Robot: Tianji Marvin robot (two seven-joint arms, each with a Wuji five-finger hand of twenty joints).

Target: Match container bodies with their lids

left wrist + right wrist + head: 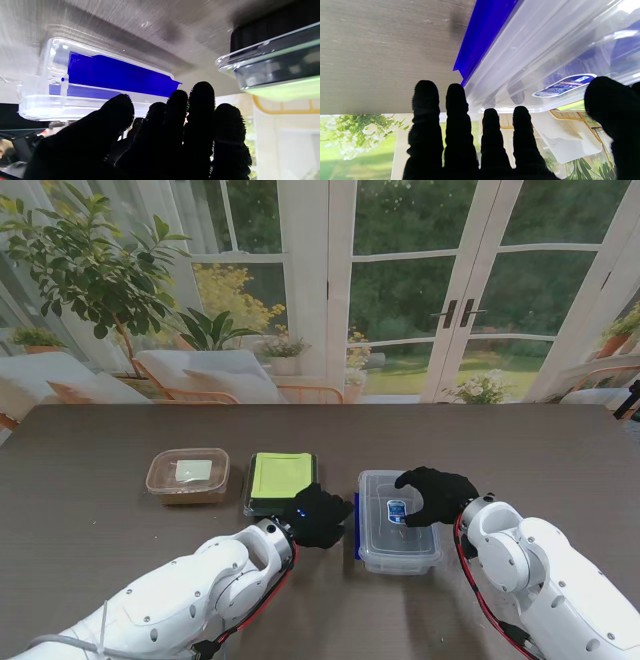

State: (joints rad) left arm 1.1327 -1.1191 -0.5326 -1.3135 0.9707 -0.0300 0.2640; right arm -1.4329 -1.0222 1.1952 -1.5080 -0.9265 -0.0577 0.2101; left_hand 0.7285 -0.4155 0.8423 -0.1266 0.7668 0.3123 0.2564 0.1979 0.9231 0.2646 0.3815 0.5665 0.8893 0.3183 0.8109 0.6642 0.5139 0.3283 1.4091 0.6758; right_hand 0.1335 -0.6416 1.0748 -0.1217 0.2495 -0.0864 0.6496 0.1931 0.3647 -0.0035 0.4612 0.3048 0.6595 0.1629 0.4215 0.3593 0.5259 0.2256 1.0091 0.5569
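A clear container (397,525) with blue side clips and a stickered lid stands right of centre. My right hand (435,493) lies over its far right corner with the fingers spread, holding nothing. The right wrist view shows that lid (545,47), its sticker (565,85) and a blue clip (482,37) just beyond my fingers (460,120). My left hand (320,516) sits open between this container and a black container with a green lid (281,478). In the left wrist view the clear container (45,100) and its blue clip (120,75) lie just past my fingertips (200,100).
A third, clear brownish container (188,476) with something white inside stands to the left of the green-lidded one (275,62). The dark wood table (100,560) reaches back to a window wall with plants and chairs behind it.
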